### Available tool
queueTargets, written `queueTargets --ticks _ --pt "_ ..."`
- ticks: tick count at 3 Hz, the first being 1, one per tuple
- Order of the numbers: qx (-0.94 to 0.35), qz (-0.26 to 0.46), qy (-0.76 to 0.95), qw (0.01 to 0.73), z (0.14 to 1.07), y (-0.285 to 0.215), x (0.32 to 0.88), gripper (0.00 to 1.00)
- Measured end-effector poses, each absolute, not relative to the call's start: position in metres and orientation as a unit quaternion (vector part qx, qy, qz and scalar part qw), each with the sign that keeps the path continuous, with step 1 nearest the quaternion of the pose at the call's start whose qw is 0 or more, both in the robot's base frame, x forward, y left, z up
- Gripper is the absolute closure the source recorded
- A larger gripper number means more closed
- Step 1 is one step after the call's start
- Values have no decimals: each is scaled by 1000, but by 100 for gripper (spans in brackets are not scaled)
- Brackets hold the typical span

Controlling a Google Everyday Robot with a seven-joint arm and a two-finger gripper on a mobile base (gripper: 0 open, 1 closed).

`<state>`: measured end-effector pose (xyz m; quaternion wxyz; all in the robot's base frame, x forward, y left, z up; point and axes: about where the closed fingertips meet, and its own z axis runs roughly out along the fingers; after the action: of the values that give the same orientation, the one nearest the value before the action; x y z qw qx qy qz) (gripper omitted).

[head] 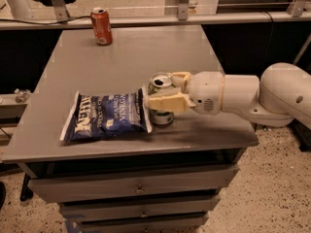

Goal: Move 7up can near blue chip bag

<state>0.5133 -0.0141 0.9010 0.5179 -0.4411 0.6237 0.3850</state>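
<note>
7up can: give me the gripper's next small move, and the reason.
Probably finish opening the fingers and let go. The gripper is opening around the 7up can, which appears to stand upright on the table, right beside the right crimped end of the blue chip bag, so the can looks placed.

Grey 3-drawer cabinet (97, 191) on speckled floor (277, 193)
</note>
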Motion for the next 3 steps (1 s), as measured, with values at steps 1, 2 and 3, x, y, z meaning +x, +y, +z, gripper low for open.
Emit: queueTargets --ticks 1,2,3 --pt "-447 387 621 514 901 -12 512 0" --pt "-450 387 620 513 903 -12 513 0" --pt "-454 375 618 520 912 -24 518 0"
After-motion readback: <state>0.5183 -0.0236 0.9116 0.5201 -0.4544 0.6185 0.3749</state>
